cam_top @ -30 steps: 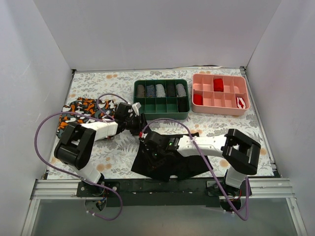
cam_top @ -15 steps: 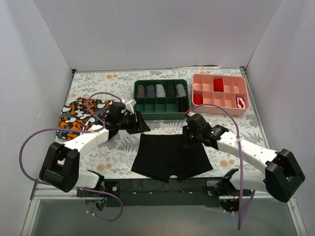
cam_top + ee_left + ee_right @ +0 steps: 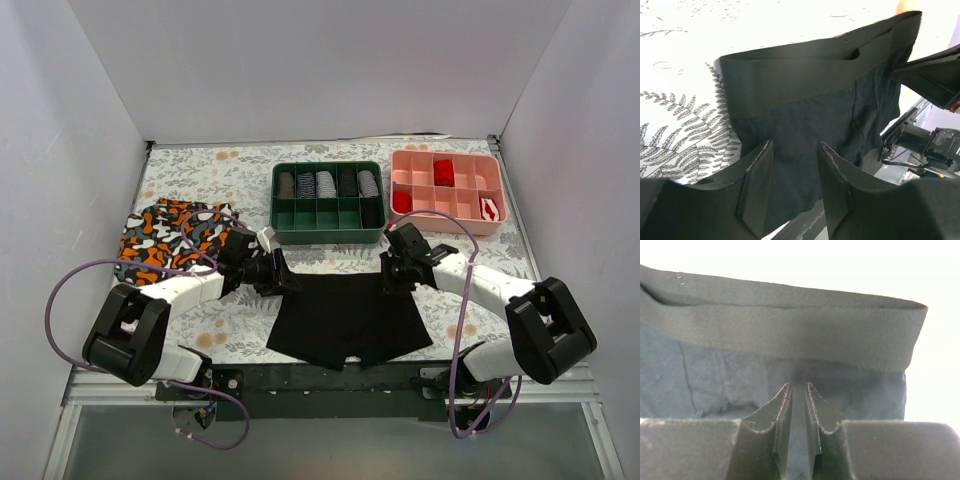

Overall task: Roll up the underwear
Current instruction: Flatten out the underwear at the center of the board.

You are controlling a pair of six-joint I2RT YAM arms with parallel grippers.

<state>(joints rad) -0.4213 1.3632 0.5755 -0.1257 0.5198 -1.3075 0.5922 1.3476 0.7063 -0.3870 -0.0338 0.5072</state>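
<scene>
The black underwear lies spread flat near the table's front edge, waistband toward the back. My left gripper is at the waistband's left end. In the left wrist view it is open, over the fabric, with nothing between the jaws. My right gripper is at the waistband's right end. In the right wrist view it is almost shut, tips on the fabric just below the waistband, with black cloth filling the thin slit between the jaws.
A camouflage-patterned garment lies at the left. A green tray of rolled items stands behind the underwear. A pink tray with red items is at the back right. The black front rail runs under the underwear's legs.
The underwear lay flat under the right arm and still lies spread flat. The right arm swung right to the waistband's right end. The left gripper moved to its left end.
</scene>
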